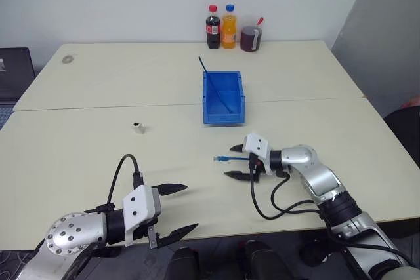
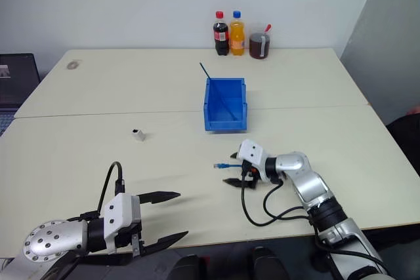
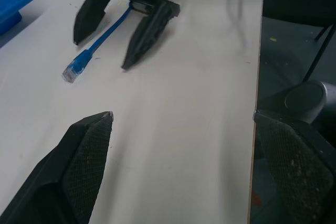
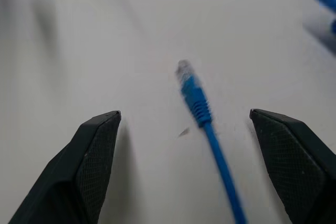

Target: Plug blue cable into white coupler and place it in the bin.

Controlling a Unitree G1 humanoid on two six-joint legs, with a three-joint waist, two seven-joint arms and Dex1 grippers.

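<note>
I have the right hand [image 1: 235,161] low at centre-right of the head view, its fingers spread wide with nothing gripped. The cable [image 1: 222,159] lies flat on the tabletop [image 1: 98,96] between those fingers, plug end pointing toward frame left. My left hand [image 1: 176,210] hangs at lower left, also fully open and empty. The coupler [image 1: 138,127] sits alone left of centre, well apart from both hands. The bin [image 1: 223,98] stands above centre, with a thin dark-blue cable [image 1: 211,83] poking out of it.

My worry is the regrasp: the cable is thin and flat against the tabletop, so closing from here could pinch the surface or roll the plug out sideways. The coupler is tiny and loose; a clumsy left approach could knock it over. I could also mistake the bin's cable for mine.
</note>
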